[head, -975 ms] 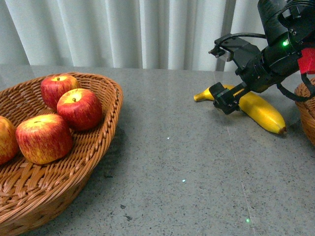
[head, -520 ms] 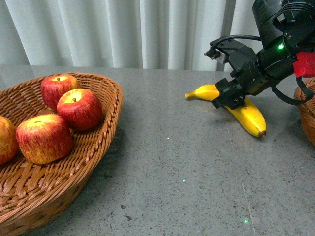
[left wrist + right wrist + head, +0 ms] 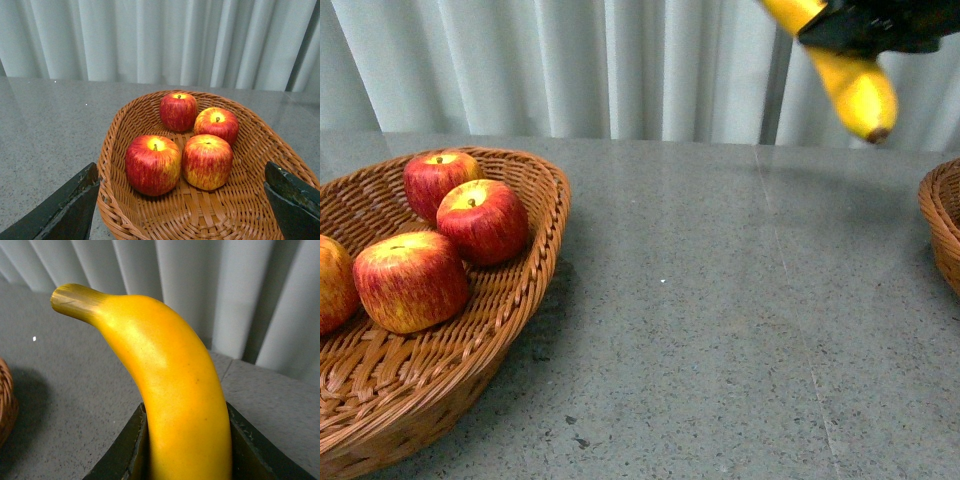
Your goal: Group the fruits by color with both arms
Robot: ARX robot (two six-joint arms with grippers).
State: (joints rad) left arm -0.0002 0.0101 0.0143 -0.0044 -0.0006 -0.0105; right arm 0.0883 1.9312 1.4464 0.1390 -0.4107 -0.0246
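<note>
A yellow banana (image 3: 855, 85) with a brown tip hangs high at the top right of the front view, held by my right gripper (image 3: 865, 28), which is shut on it. The right wrist view shows the banana (image 3: 175, 390) clamped between the two black fingers (image 3: 125, 450), its stem end pointing away. Several red apples streaked yellow (image 3: 482, 220) lie in the wicker basket (image 3: 535, 290) at the left. My left gripper (image 3: 185, 200) hovers open over that basket (image 3: 120, 130), its fingers either side of the apples (image 3: 153, 164), touching none.
The edge of a second wicker basket (image 3: 942, 225) shows at the right of the grey stone table (image 3: 720, 330). The corner of a basket (image 3: 6, 400) also shows in the right wrist view. White curtains hang behind the table.
My right gripper closed on the banana on the table and lifted it high, up to the top edge of the front view. The apples have not moved.
</note>
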